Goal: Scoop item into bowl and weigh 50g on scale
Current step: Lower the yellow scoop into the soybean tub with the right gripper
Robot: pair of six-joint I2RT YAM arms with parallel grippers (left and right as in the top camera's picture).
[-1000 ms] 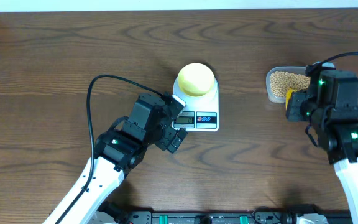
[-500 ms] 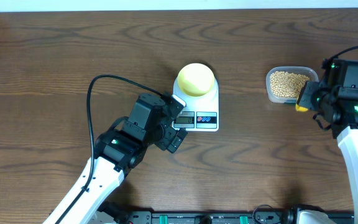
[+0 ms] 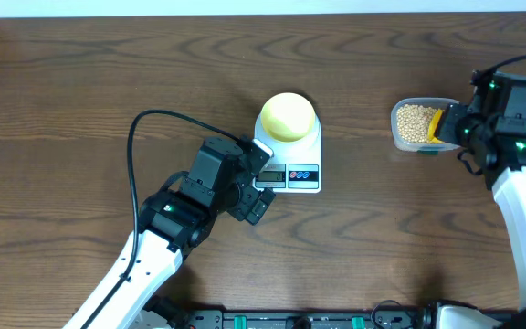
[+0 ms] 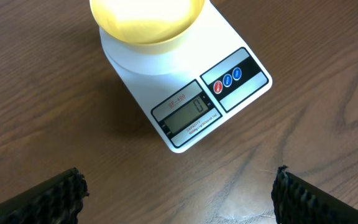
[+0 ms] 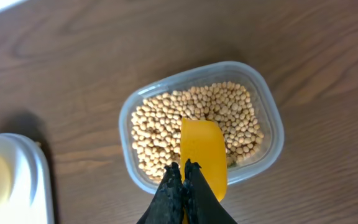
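The pale-yellow bowl (image 3: 288, 116) (image 4: 146, 20) sits empty on the round platform of the white scale (image 3: 303, 174) (image 4: 238, 74). Tan beans (image 3: 414, 122) (image 5: 160, 134) fill a clear tub (image 3: 396, 137) (image 5: 273, 130) at the right. My right gripper (image 3: 446, 126) (image 5: 183, 167) is shut on the yellow scoop (image 3: 435, 126) (image 5: 203, 152), whose blade lies over the beans in the tub. My left gripper (image 3: 261, 181) (image 4: 179, 186) stands wide open just in front of the scale, with bare table between its fingers.
The scale's grey display (image 4: 186, 114) and its buttons (image 4: 227, 79) face the left arm. A black cable (image 3: 133, 155) loops over the table left of that arm. Bare wooden table (image 3: 108, 73) lies behind and to the left.
The right arm has swung back and to the right, then brought the scoop back over the bean tub. The left arm has not moved.
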